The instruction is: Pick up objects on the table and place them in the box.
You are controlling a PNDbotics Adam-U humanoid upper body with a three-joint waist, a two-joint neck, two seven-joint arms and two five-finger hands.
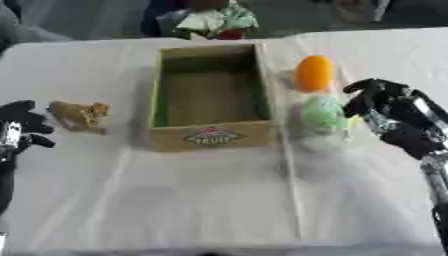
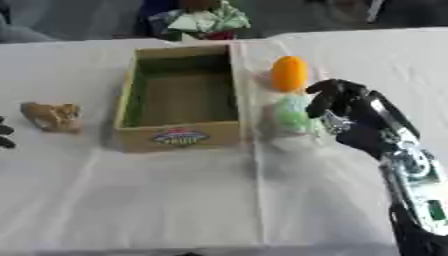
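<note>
We see a white-clothed surface point(image 1: 210, 200) carrying an open cardboard box point(image 1: 210, 97), a tan toy point(image 1: 80, 115), an orange object point(image 1: 314, 73) and a pale green one point(image 1: 324, 113).

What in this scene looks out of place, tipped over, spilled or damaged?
Nothing stands out. The cardboard box sits upright and is empty. The orange object and the pale green object lie on the white cloth to its right, the small brown object to its left. Nothing looks spilled or broken.

Box point(image 1: 210, 136) front bears red-blue logo; lettering blurred, unreadable.
</note>
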